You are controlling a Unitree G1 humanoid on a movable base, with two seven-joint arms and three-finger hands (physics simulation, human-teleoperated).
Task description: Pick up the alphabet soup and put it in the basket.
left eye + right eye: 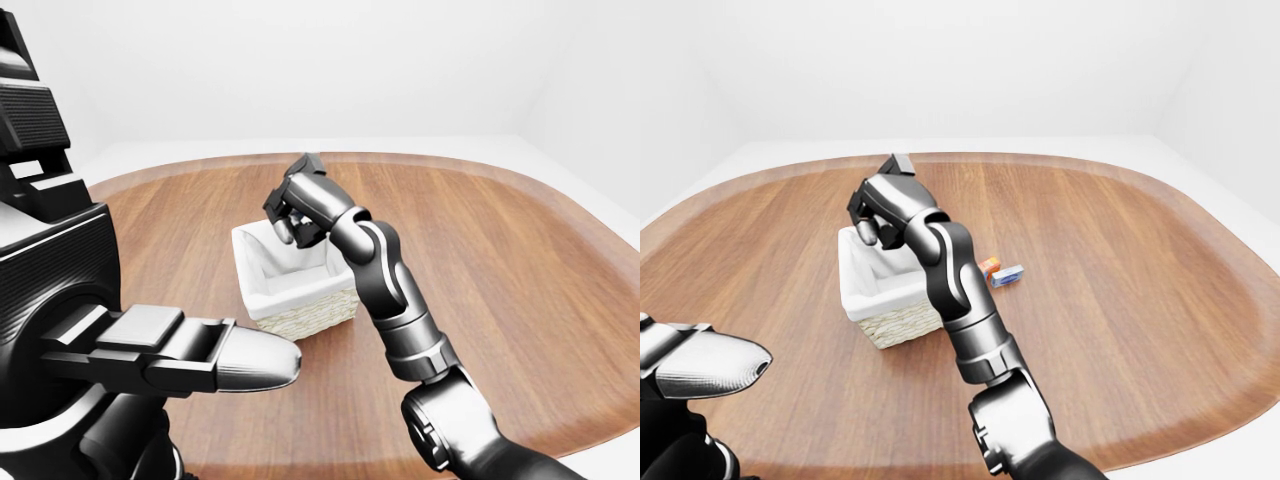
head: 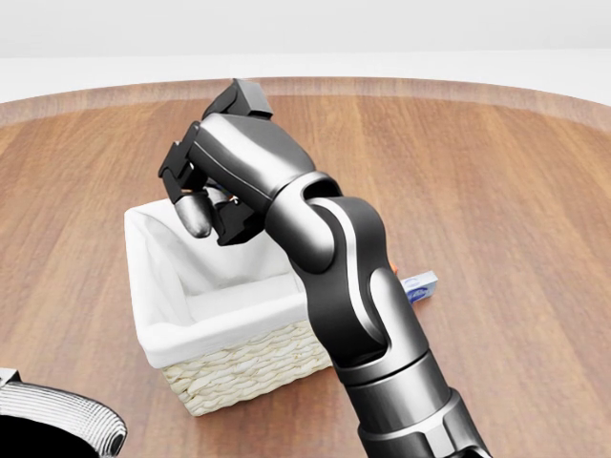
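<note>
My right hand point(image 2: 208, 202) hovers over the far left corner of the woven basket point(image 2: 243, 372), which has a white cloth lining. Its fingers are loosely curled and I see nothing between them. The right arm hides part of the basket's inside; the part that shows holds nothing. A small orange item point(image 1: 988, 265) lies on the table just right of the arm; I cannot tell if it is the alphabet soup. My left hand point(image 1: 225, 362) is low at the left of the left-eye view, fingers stretched out, empty.
A blue-and-white box point(image 2: 420, 284) lies on the wooden table point(image 2: 516, 191) to the right of my right arm, next to the orange item. The table has a rounded edge, with white floor beyond it.
</note>
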